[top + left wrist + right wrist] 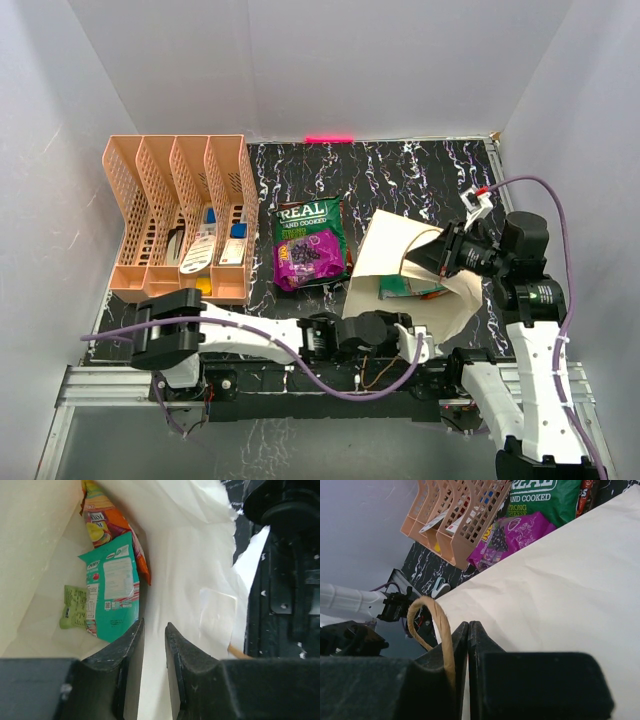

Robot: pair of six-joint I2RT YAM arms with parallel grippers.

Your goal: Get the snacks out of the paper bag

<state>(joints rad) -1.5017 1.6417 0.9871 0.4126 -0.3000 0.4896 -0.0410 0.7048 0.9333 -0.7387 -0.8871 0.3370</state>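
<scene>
The cream paper bag lies on its side on the dark marbled table, mouth toward the arms. My right gripper is shut, hooked through the bag's cord handle, and holds the mouth up; the brown cord loops beside its left finger. My left gripper is at the bag's mouth, jaws a little apart and empty. Inside the bag lie a teal packet, an orange-red-yellow packet and a light green one. Outside, left of the bag, lie the green "REAL" bag and the purple packet.
A peach lattice file rack with stationery stands at the left; it also shows in the right wrist view. White walls close in the table on three sides. The right arm's black body stands just right of the bag's mouth.
</scene>
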